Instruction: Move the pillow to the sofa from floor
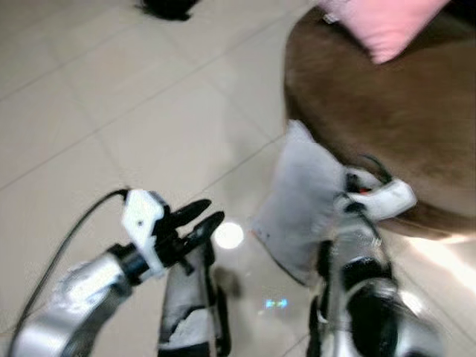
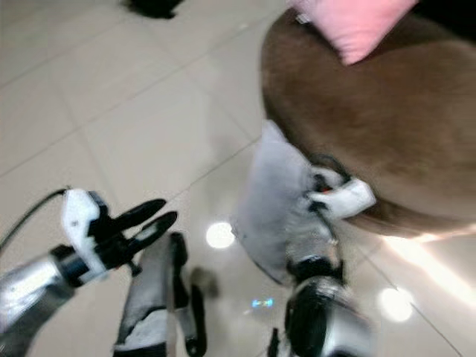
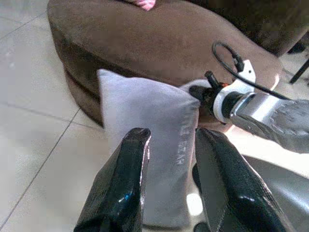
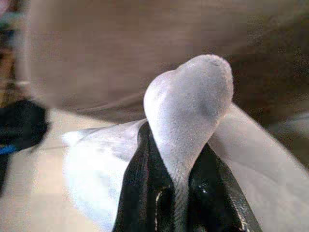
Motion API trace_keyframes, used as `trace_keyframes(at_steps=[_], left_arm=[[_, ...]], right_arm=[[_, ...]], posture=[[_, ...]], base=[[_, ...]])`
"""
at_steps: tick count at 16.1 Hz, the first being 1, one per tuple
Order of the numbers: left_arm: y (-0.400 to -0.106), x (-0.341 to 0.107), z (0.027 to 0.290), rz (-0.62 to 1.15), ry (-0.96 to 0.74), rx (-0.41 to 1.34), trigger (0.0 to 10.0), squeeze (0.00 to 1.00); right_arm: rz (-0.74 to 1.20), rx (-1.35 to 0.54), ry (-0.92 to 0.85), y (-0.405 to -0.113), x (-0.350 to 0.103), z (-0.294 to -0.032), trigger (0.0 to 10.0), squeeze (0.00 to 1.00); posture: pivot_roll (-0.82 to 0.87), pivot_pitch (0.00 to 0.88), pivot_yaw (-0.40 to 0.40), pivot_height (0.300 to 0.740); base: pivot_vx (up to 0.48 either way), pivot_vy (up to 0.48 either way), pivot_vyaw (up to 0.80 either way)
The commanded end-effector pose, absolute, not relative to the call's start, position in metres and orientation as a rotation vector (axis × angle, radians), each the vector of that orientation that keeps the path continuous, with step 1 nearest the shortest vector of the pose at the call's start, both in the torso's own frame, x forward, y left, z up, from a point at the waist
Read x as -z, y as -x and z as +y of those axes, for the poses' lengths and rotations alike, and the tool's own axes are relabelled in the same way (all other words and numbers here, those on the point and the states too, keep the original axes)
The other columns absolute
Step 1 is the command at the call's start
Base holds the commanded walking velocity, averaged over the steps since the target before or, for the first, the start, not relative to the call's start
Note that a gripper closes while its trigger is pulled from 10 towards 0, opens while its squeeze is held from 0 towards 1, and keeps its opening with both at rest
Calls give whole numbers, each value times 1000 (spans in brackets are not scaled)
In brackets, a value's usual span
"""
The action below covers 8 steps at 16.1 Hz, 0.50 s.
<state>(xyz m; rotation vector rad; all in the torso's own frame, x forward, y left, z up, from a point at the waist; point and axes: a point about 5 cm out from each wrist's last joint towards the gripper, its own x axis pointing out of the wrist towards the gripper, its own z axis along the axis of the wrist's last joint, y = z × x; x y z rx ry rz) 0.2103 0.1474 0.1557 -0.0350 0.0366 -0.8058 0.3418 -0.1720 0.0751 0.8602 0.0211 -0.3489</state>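
The pink cushion point(image 1: 387, 26) is cut by the frame's top edge (head views are blurred)

1. A pale grey pillow point(image 1: 301, 199) hangs from the right gripper over the tiled floor, beside the sofa point(image 1: 401, 126), its fabric soft and faintly creased.
2. One upper corner point(image 4: 193, 104) is bunched into a rounded fold.
3. The brown sofa is low and round-edged, its seat just above the pillow's top.
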Motion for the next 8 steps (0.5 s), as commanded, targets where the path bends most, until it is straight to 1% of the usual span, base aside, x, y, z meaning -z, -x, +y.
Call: trace_keyframes(at_steps=[1, 2, 3, 4, 5, 6, 8], left_arm=[[-212, -148, 151, 46, 24, 762, 10000, 0], [-213, -147, 151, 40, 30, 751, 10000, 0], [-219, -144, 150, 30, 33, 721, 10000, 0], [-225, -146, 145, -6, 44, 703, 10000, 0], [-227, -147, 144, -16, 46, 699, 10000, 0], [-229, -148, 140, -35, 62, 696, 10000, 0], [-238, -156, 134, -59, 46, 665, 10000, 0]], right_arm=[[-24, 275, -830, -339, -91, -165, 0, 0], [-40, 244, -826, -335, -99, -161, 0, 0], [-60, 207, -825, -329, -113, -156, 0, 0], [-99, 166, -854, -325, -138, -153, 0, 0], [-114, 152, -863, -324, -146, -152, 0, 0], [-152, 117, -866, -319, -170, -148, 0, 0], [-328, 144, -815, -319, -233, -157, 0, 0]], posture=[[59, 143, 80, 521], [32, 130, 80, 521], [8, 119, 76, 521], [-13, 101, 73, 521], [-17, 97, 73, 521], [-27, 85, 69, 521], [-46, 63, 62, 521]], base=[[0, 0, 0], [0, 0, 0], [0, 0, 0], [0, 0, 0], [0, 0, 0], [0, 0, 0], [0, 0, 0]])
